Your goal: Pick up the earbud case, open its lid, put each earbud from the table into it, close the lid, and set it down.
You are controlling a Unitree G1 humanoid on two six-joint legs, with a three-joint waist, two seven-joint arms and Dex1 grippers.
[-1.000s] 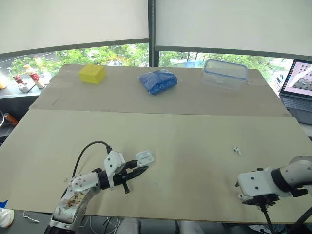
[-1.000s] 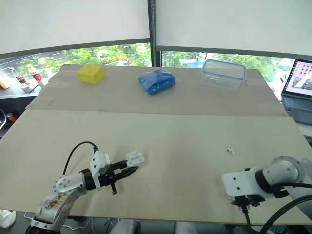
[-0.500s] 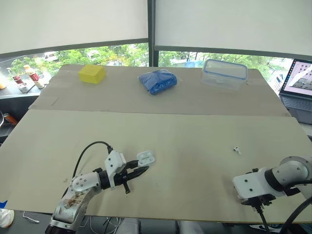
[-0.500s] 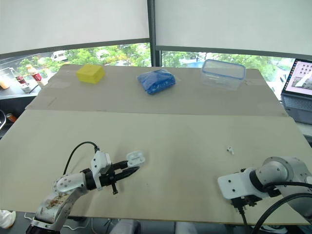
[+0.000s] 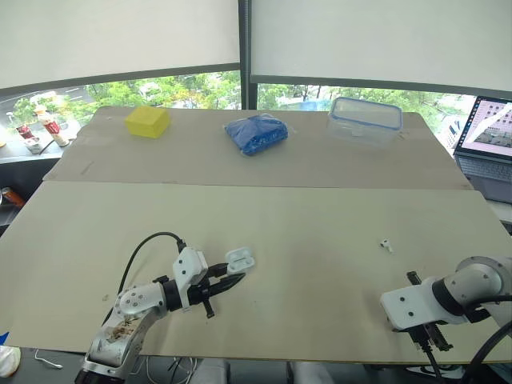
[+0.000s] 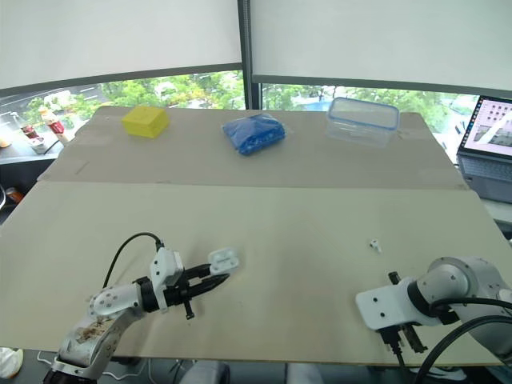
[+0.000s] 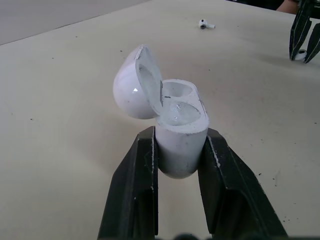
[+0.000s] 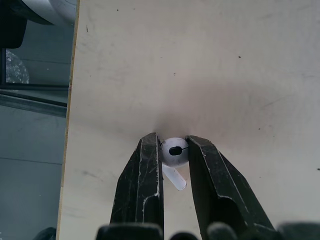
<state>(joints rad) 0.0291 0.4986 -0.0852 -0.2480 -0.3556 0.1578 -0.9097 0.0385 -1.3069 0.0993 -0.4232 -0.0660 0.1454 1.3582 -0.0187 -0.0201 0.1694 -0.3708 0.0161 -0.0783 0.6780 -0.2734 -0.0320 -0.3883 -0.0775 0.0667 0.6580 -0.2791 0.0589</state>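
The white earbud case (image 7: 177, 135) has its lid tipped open, and both sockets look empty. My left gripper (image 7: 179, 146) is shut on its body, just above the table at the front left (image 5: 240, 258). One white earbud (image 8: 174, 151) is pinched between the fingers of my right gripper (image 8: 173, 150), which points down at the table close to the front right edge. That gripper (image 7: 304, 40) also shows in the left wrist view, beyond the case. A second earbud (image 5: 386, 245) lies loose on the table, beyond my right arm.
Along the far table stand a yellow sponge (image 5: 147, 122), a blue bag (image 5: 257, 134) and a clear lidded container (image 5: 364, 120). A laptop (image 5: 486, 136) sits at the far right. The table's front edge (image 8: 70, 125) runs right beside my right gripper.
My right arm has shifted slightly left and turned at the wrist near the front edge. The left gripper and the case have stayed put. The head camera has shifted a little.
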